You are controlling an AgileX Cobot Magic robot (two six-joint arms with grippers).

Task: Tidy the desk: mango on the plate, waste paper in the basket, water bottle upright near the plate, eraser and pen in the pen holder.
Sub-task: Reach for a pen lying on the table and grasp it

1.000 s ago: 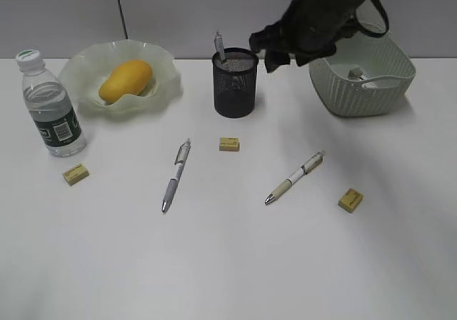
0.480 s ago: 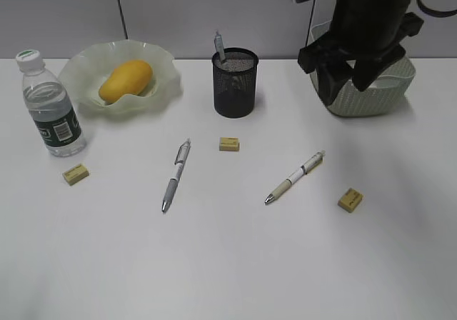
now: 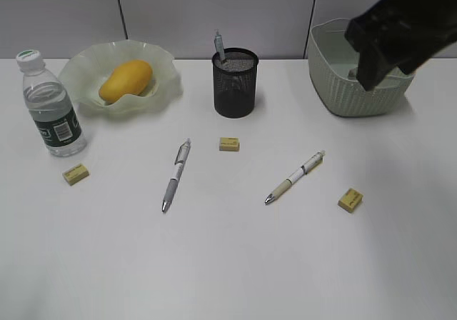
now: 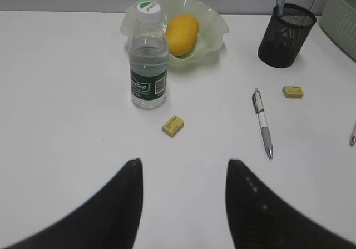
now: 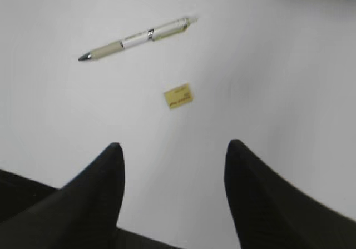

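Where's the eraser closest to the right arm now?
In the exterior view the eraser lies on the desk, front right, just right of the cream pen and in front of the basket.

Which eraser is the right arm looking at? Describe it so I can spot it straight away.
Start at the pale green ribbed basket at the desk's far right and come toward the camera, past the white pen lying at a slant. The eraser is the small yellow block just right of that pen. Unlike the other two erasers, it lies on the right half of the desk.
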